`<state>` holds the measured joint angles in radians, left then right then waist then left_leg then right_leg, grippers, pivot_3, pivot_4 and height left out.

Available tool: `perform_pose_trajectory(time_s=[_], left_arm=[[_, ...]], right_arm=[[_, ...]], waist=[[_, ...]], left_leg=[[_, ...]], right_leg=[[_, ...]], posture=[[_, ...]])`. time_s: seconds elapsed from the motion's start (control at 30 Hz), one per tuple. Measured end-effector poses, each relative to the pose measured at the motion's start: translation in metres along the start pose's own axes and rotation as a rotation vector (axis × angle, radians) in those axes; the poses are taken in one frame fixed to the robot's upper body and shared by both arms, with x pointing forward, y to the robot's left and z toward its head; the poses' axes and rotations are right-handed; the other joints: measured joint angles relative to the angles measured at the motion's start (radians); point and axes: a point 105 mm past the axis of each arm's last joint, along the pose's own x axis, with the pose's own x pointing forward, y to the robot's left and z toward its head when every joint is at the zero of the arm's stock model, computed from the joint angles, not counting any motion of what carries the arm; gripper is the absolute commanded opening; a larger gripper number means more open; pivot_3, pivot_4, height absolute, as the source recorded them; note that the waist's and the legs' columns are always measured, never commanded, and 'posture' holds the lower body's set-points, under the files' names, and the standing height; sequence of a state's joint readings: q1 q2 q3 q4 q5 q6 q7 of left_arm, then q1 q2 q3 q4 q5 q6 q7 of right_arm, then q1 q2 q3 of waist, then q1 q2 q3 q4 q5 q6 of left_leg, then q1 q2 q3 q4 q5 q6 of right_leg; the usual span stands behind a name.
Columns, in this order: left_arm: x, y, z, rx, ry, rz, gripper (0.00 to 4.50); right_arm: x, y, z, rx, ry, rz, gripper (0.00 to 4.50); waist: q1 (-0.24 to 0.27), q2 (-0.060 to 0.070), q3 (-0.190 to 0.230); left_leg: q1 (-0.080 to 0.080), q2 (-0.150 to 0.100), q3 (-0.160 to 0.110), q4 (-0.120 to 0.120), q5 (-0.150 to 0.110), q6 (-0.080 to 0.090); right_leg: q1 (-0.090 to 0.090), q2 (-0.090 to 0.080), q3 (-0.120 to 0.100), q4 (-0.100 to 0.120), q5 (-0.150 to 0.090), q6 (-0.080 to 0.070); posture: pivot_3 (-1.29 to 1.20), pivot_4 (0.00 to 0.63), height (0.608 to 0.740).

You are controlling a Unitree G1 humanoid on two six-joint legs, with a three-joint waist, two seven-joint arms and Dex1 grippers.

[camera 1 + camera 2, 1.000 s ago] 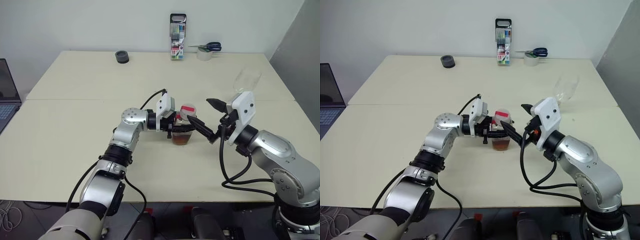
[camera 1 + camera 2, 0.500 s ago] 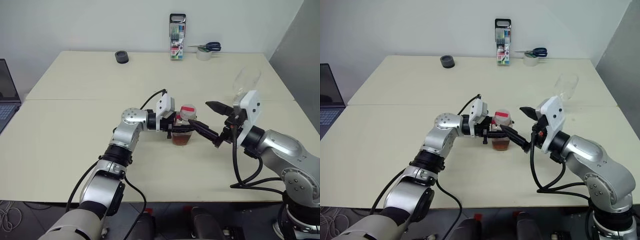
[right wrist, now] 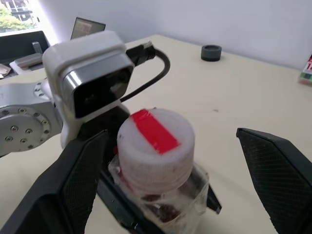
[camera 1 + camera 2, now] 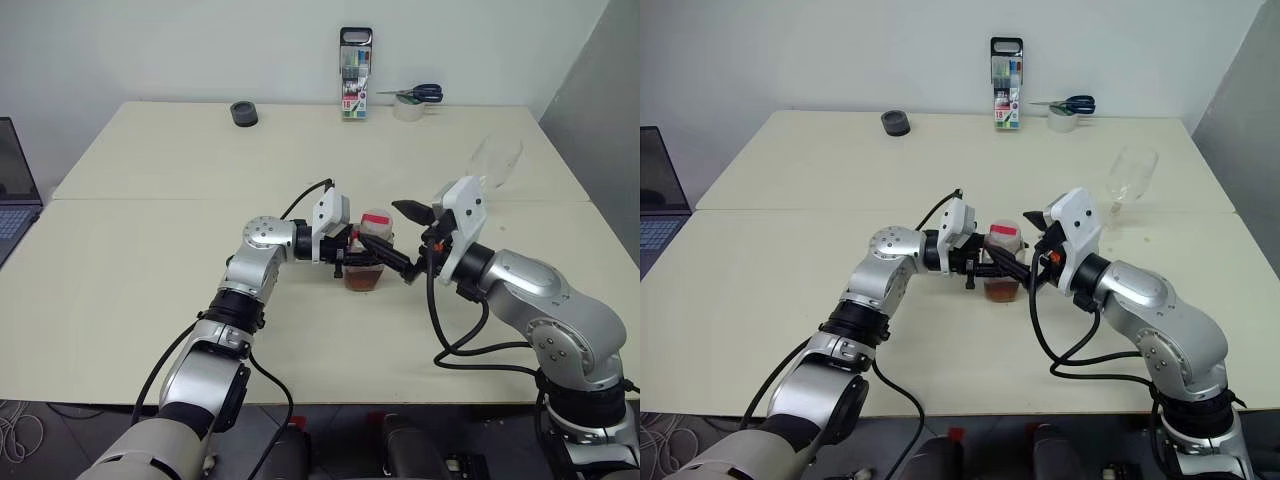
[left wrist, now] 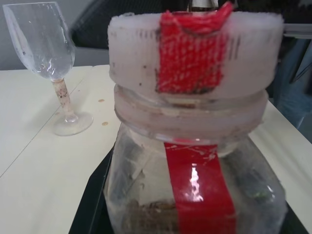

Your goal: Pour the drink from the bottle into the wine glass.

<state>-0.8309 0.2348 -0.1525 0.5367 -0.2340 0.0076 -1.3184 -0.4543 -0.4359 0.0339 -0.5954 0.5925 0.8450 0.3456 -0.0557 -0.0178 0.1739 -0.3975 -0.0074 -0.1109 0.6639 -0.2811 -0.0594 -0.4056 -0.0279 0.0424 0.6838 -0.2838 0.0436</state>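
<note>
The bottle (image 4: 367, 256) is small, clear and squarish, with a whitish cap (image 4: 376, 220) and a red strip. It stands upright mid-table, and the amber drink (image 4: 363, 279) lies low inside it. My left gripper (image 4: 352, 263) reaches in from the left and is shut on the bottle's body; its black fingers (image 5: 92, 204) hug it below the cap. My right gripper (image 4: 391, 232) is open beside the bottle's right side. In the right wrist view its two fingers (image 3: 83, 180) stand either side of the cap with gaps. The empty wine glass (image 4: 494, 160) stands upright at the right rear.
A tall pack of markers (image 4: 355, 75) stands at the table's far edge. Scissors on a tape roll (image 4: 413, 100) lie to its right and a small black roll (image 4: 243, 113) to its left. A laptop (image 4: 14, 190) shows at the left edge.
My right gripper swung out to the right, then came left to the bottle, so its open fingers now flank the cap. The left gripper and bottle have stayed put.
</note>
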Motion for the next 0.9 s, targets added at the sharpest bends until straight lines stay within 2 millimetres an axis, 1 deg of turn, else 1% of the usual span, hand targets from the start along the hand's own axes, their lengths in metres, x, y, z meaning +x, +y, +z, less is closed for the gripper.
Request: perform_pose_trajectory(time_s=[0.03,0.13,0.33,0.47,0.6,0.67,0.7,0.83,0.9], left_arm=[[0.0,0.0,0.0,0.0,0.0,0.0,1.67],[0.0,-0.001,0.001,0.007,-0.002,-0.002,1.67],[0.0,-0.001,0.001,0.006,-0.002,0.006,1.67],[0.0,-0.001,0.001,0.008,-0.004,0.012,1.67],[0.0,-0.002,0.001,0.013,-0.007,0.015,1.67],[0.0,-0.003,0.003,0.019,-0.009,0.016,1.66],[-0.001,-0.003,0.004,0.022,-0.011,0.016,1.66],[0.001,-0.004,0.009,0.033,-0.031,0.007,1.66],[0.002,-0.005,0.009,0.028,-0.03,0.002,1.66]], right_arm=[[0.0,-0.001,0.0,0.003,-0.002,-0.003,4.5],[0.001,-0.002,-0.001,0.005,-0.002,-0.007,3.93],[0.005,0.007,-0.001,0.008,-0.011,0.04,1.85],[0.005,0.008,-0.001,-0.015,-0.01,0.044,1.83],[0.004,0.01,0.001,-0.1,-0.004,0.052,1.83],[0.004,0.01,0.002,-0.109,-0.012,0.058,1.83],[0.004,0.011,0.003,-0.096,-0.022,0.06,1.83],[0.0,0.01,0.005,0.049,-0.084,0.062,1.83],[-0.003,0.009,0.005,0.079,-0.085,0.07,1.83]], waist=[[0.0,0.0,0.0],[0.0,0.0,0.0],[0.0,0.0,0.0],[0.0,0.0,0.0],[0.0,0.0,0.0],[0.0,0.0,0.0],[0.0,0.0,0.0],[0.0,0.0,0.0],[0.001,0.0,0.0]], left_leg=[[0.0,0.0,0.0,0.0,0.0,0.0],[0.0,0.0,0.0,0.0,0.0,0.0],[0.0,0.0,0.0,0.0,0.0,0.0],[0.0,0.0,0.0,0.0,0.0,0.0],[0.0,0.0,0.0,0.0,0.0,0.0],[0.0,0.0,0.0,0.0,0.0,0.0],[0.0,0.0,0.0,0.0,0.0,0.0],[0.0,0.0,0.0,0.0,0.0,0.0],[0.0,0.0,0.0,0.0,0.0,0.0]], right_leg=[[0.0,0.0,0.0,0.0,0.0,0.0],[0.0,0.0,0.0,0.0,0.0,0.0],[0.0,0.0,0.0,0.0,0.0,0.0],[0.0,0.0,0.0,0.0,0.0,0.0],[0.0,0.0,0.0,0.0,0.0,0.0],[0.0,0.0,0.0,0.0,0.0,0.0],[0.0,0.0,0.0,0.0,0.0,0.0],[0.0,0.0,0.0,0.0,0.0,0.0],[0.0,0.0,0.0,0.0,0.0,0.0]], posture=[[0.0,0.15,0.74],[0.0,0.15,0.74],[0.0,0.15,0.74],[0.0,0.15,0.74],[0.0,0.15,0.74],[0.0,0.15,0.74],[0.0,0.15,0.74],[0.0,0.15,0.74],[0.0,0.15,0.74]])
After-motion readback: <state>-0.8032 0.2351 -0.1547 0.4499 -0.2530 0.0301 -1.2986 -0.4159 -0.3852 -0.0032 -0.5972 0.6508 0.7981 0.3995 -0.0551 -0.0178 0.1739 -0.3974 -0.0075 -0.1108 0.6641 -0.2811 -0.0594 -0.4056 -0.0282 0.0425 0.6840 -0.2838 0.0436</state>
